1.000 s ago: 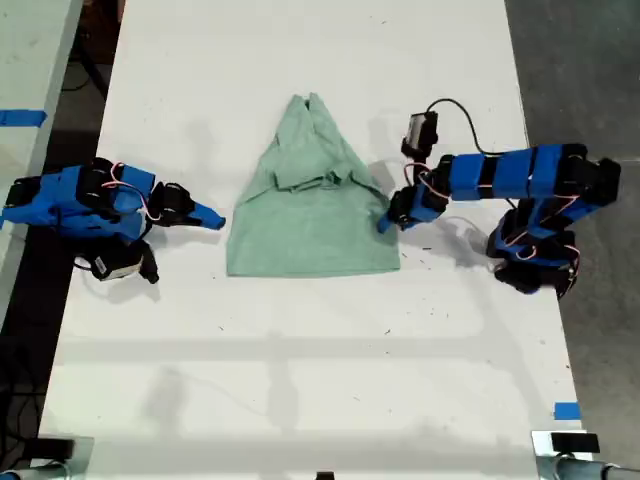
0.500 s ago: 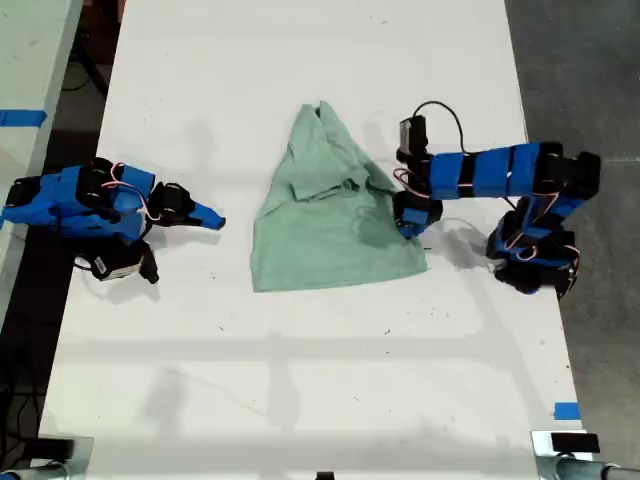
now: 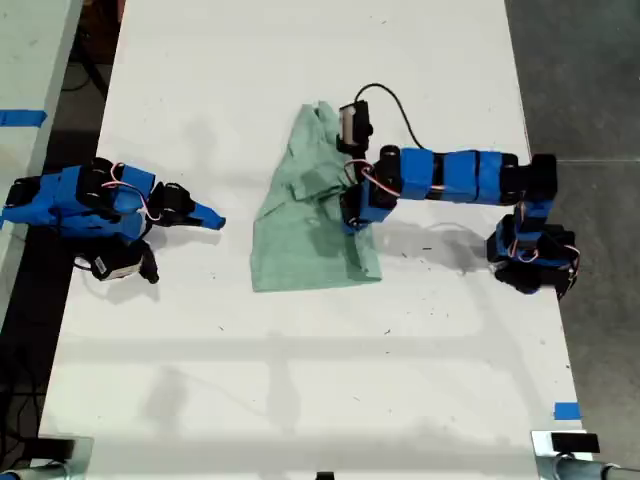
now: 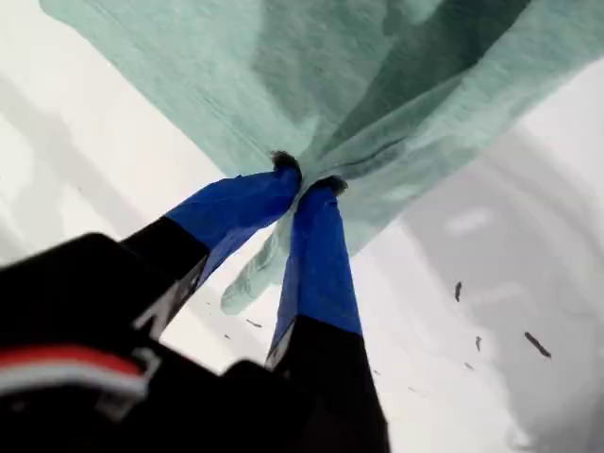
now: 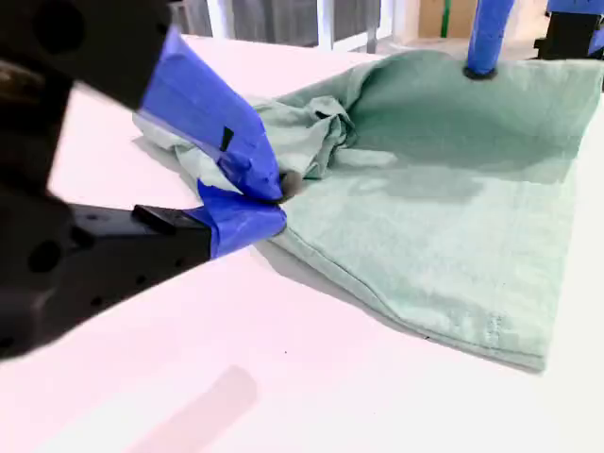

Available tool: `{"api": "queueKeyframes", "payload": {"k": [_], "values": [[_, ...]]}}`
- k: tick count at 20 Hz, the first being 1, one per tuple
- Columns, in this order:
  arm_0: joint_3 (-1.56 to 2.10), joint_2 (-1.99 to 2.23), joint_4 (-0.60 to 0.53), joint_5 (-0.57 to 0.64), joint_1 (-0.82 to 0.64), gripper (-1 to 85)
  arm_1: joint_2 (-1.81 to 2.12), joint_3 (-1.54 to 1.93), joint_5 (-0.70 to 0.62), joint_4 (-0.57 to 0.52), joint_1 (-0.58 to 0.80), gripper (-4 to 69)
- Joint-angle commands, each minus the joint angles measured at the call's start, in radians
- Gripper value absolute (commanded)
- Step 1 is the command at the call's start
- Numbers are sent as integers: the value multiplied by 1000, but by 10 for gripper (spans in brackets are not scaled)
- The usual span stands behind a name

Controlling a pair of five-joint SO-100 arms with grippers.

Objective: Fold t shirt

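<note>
The pale green t shirt [image 3: 300, 235] lies on the white table [image 3: 300, 380], narrow bunched end toward the far edge in the exterior view. My first gripper [image 3: 352, 222] reaches in from the exterior view's right and hovers over the shirt's middle, shut on a pinch of the shirt's edge [image 4: 377, 75], which hangs lifted between its blue fingers [image 4: 316, 255]. My second gripper [image 3: 208, 216] rests at the exterior view's left, shut on nothing, a short gap from the shirt [image 5: 453, 226]. Its blue tips [image 5: 255, 203] touch each other.
A second table with blue tape [image 3: 22, 117] stands at the exterior view's left edge. Dark floor runs along the exterior view's right. A blue tape mark [image 3: 566, 411] sits near the table's front corner on the exterior view's right. A black cable [image 3: 385, 100] loops above the first arm.
My first gripper has swung toward the exterior view's left with the shirt's edge, laying that side over the middle. The shirt looks narrower now. The second arm has not moved.
</note>
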Motion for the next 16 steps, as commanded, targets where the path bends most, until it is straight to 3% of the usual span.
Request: {"api": "queueKeyframes", "payload": {"k": [1, 2, 3, 6, 8, 10, 13, 16], "values": [[11, 8, 2, -18, 5, 0, -100, -135, -43, -78, -38, 22], [11, 8, 2, -18, 5, 0, -137, -137, -48, -103, -44, 59], [11, 8, 2, -18, 5, 0, -163, -137, -52, -117, -51, 167], [11, 8, 3, -18, 5, 0, -146, -144, -49, -92, -57, 209], [11, 8, 3, -18, 5, 0, -60, -143, -41, -15, -43, 188], [11, 8, 3, -18, 5, 0, 84, -69, -6, 63, -20, 12], [11, 8, 3, -18, 5, 0, 344, 166, 41, 98, 0, 12], [11, 8, 3, -20, 5, 0, 689, 595, 112, -23, -2, 12]]}}
